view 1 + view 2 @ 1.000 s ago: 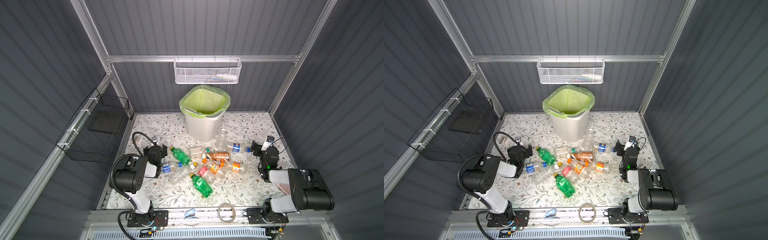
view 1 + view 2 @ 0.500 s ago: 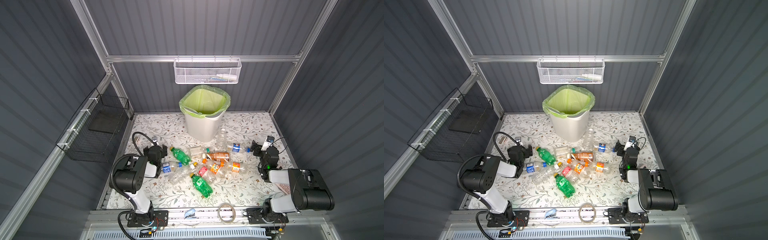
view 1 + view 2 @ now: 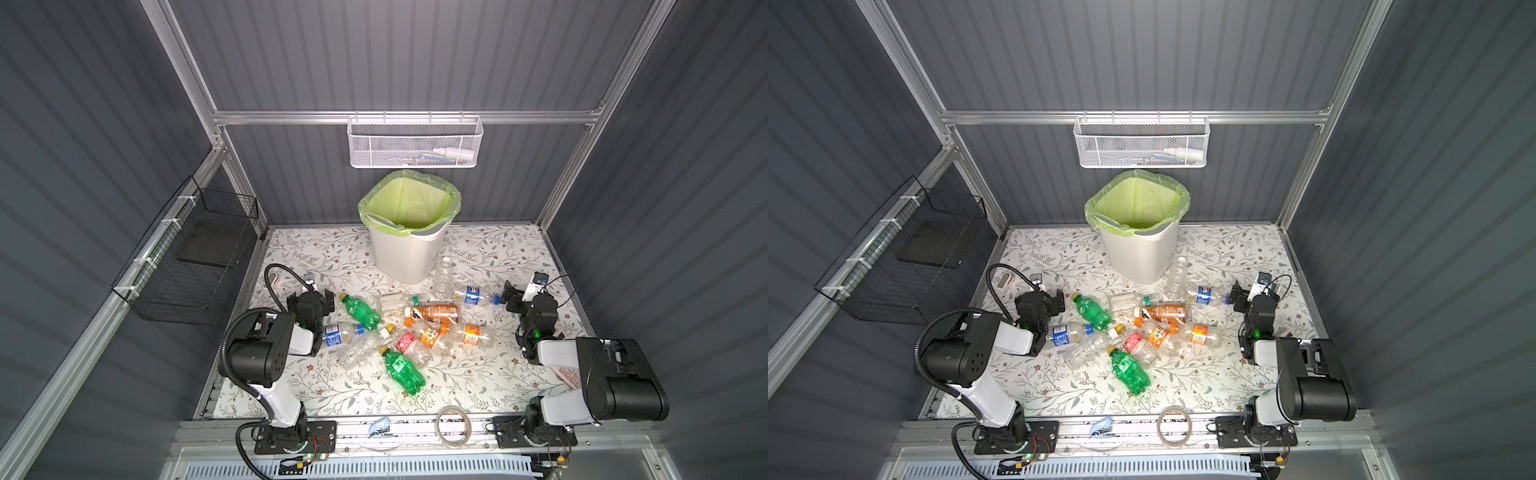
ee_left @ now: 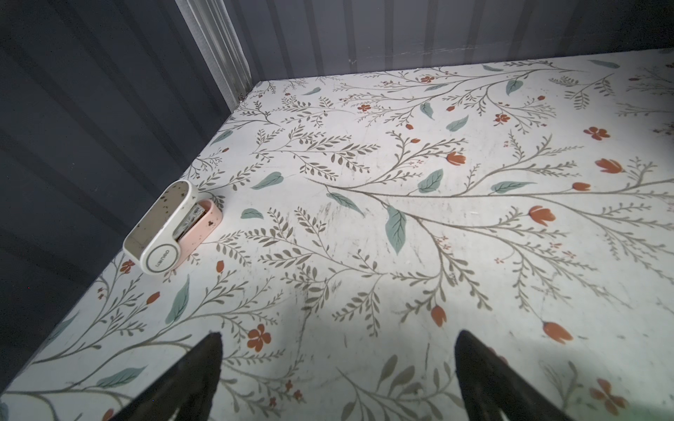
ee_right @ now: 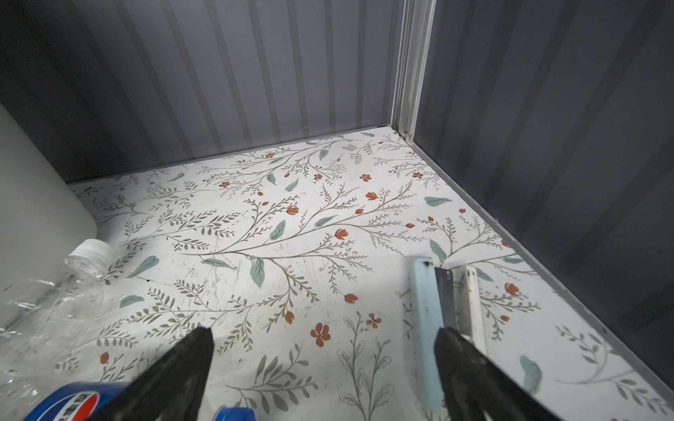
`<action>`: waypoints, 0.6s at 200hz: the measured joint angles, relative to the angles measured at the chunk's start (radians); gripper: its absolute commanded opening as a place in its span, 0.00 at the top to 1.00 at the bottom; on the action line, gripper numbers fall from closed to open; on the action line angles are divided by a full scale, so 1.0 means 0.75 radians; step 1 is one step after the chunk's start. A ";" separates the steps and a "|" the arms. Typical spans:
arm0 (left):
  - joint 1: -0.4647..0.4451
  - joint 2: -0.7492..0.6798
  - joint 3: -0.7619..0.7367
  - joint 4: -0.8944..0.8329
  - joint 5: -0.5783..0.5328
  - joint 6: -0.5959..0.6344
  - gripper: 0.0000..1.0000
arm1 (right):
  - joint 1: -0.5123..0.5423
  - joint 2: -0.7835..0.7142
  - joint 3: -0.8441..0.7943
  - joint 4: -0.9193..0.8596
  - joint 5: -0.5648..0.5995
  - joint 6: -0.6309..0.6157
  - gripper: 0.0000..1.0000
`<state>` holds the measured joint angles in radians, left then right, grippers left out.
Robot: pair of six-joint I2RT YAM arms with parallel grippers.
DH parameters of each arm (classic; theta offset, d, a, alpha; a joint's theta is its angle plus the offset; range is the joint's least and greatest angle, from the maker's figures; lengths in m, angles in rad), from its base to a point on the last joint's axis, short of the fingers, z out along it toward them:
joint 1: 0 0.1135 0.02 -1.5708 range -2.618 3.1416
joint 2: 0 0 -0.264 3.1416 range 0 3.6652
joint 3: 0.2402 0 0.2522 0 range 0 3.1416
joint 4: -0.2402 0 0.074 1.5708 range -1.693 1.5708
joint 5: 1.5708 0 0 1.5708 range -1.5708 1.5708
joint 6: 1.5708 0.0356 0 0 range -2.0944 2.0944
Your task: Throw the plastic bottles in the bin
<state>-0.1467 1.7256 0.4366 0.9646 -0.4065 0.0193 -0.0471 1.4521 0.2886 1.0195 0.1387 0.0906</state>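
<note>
In both top views the white tapered plastic bin (image 3: pixel 405 257), lined with a pale green bag, stands at the back of the floral-patterned table (image 3: pixel 316 257). Nothing shows inside it. The small plastic bottles (image 3: pixel 415 332) lie heaped in front of it, many touching: two green, a brown bottle (image 3: pixel 436 312), and clear ones with red, orange or blue labels. A clear unlabelled bottle (image 3: pixel 444 276) lies just beside the bin's wall. The left gripper (image 3: pixel 311 296) sits low near a green bottle (image 3: pixel 360 311) at the heap's left edge. The right gripper (image 3: pixel 1252 299) sits near a blue-labelled cola bottle (image 3: pixel 1204 295).

In the left wrist view the jaws stand wide apart with only bare table between them. A white-and-pink stapler (image 4: pixel 171 226) lies by the wall, and no bottle is in sight. This arm likely has to turn before it can reach the heap.

In the right wrist view the jaws are likewise wide and empty. The cola bottle lies just beside one finger, and a light blue stapler-like object (image 5: pixel 425 320) lies just beside the other.

Several things could go wrong from here:
- Closing here may catch the blue object instead of a bottle.
- The bottles are round and thin-walled, so a finger that nudges one could set it rolling or shove its neighbours.
- A crushed clear bottle could squirt out of a pinch.
- The bin stands tall, so a bottle carried too low would knock the rim or snag the liner.
</note>
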 measured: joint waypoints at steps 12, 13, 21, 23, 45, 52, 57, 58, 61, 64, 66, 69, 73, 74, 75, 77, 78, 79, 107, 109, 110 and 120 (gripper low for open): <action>0.002 0.000 0.000 0.001 0.001 -0.001 0.08 | 0.000 0.000 0.000 -0.001 -0.001 -0.002 0.13; 0.003 0.000 0.000 0.001 0.001 -0.001 0.08 | 0.000 0.000 0.000 -0.001 -0.001 -0.002 0.13; 0.003 0.000 0.000 0.002 0.000 0.000 0.08 | 0.000 0.000 0.000 -0.001 -0.002 0.001 0.15; 0.004 0.000 0.000 0.002 -0.001 0.001 0.08 | 0.000 0.000 0.000 -0.002 -0.002 0.002 0.16; 0.004 -0.070 0.001 -0.072 -0.006 -0.002 0.09 | 0.000 -0.031 0.052 -0.139 -0.015 -0.005 0.20; 0.004 -0.120 0.005 -0.121 -0.016 -0.006 0.11 | 0.000 -0.054 0.114 -0.260 -0.016 -0.005 0.23; 0.004 -0.158 0.014 -0.167 -0.025 -0.005 0.12 | 0.000 -0.067 0.161 -0.335 -0.018 -0.002 0.24; 0.004 -0.169 0.018 -0.176 -0.027 -0.007 0.13 | 0.000 -0.069 0.169 -0.346 -0.019 -0.002 0.25; 0.004 -0.191 0.028 -0.210 -0.035 -0.016 0.14 | 0.000 -0.073 0.206 -0.394 -0.025 -0.006 0.26; 0.004 -0.213 0.043 -0.246 -0.044 -0.015 0.14 | 0.000 -0.077 0.241 -0.439 -0.027 0.001 0.27; 0.004 -0.230 0.057 -0.277 -0.052 -0.021 0.15 | 0.001 -0.079 0.260 -0.460 -0.029 -0.002 0.27; 0.004 -0.254 0.089 -0.339 -0.067 -0.030 0.15 | 0.001 -0.082 0.308 -0.517 -0.035 0.000 0.27; 0.004 -0.274 0.114 -0.379 -0.076 -0.036 0.16 | 0.002 -0.084 0.340 -0.549 -0.036 0.001 0.27; 0.004 -0.278 0.122 -0.398 -0.082 -0.042 0.16 | 0.003 -0.085 0.349 -0.569 -0.037 0.000 0.27; 0.004 -0.286 0.139 -0.418 -0.086 -0.046 0.16 | 0.003 -0.085 0.349 -0.569 -0.037 0.000 0.27; 0.004 -0.296 0.156 -0.445 -0.094 -0.048 0.16 | 0.006 -0.088 0.388 -0.607 -0.038 0.001 0.26; 0.004 -0.303 0.170 -0.464 -0.099 -0.050 0.16 | 0.006 -0.089 0.395 -0.616 -0.038 0.002 0.26; 0.003 -0.307 0.179 -0.476 -0.101 -0.053 0.16 | 0.007 -0.090 0.402 -0.626 -0.037 0.003 0.26; -0.023 -0.469 0.386 -0.793 -0.169 -0.114 0.15 | 0.070 -0.140 0.588 -0.976 -0.063 -0.002 0.23; -0.027 -0.485 0.392 -0.817 -0.171 -0.119 0.15 | 0.075 -0.146 0.594 -0.999 -0.067 -0.003 0.22; -0.029 -0.502 0.396 -0.831 -0.173 -0.122 0.15 | 0.080 -0.150 0.598 -1.025 -0.073 -0.004 0.22; -0.047 -0.566 0.408 -0.900 -0.172 -0.138 0.14 | 0.111 -0.186 0.617 -1.131 -0.112 -0.011 0.22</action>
<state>-0.1822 1.3010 0.7425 0.2893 -0.5358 -0.0841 0.0360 1.3128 0.7517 0.1715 0.0547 0.0822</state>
